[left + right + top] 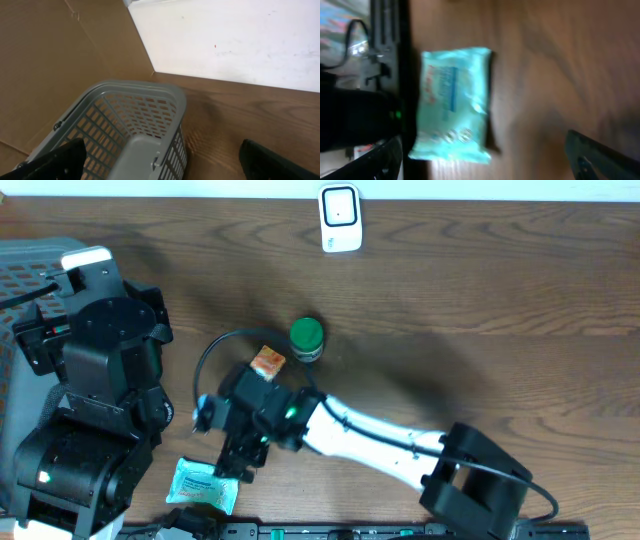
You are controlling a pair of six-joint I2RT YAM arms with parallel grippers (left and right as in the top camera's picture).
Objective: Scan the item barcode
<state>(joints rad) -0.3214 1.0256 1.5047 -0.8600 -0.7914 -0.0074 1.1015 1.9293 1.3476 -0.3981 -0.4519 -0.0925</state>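
Teal packet (452, 105) flat on table (545, 75), below spread right jaws, untouched.

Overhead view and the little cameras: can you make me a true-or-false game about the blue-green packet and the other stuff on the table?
1. The teal packet lies flat on the table. True.
2. The right arm's fingers are squeezing the packet. False: they stand wide open above it and hold nothing.
3. The green-capped bottle stands right beside the orange packet. True.
4. The grey basket is full of things. False: the part that the left wrist view shows has nothing in it.
5. The white device sits next to the teal packet. False: it is across the table, at the far edge.
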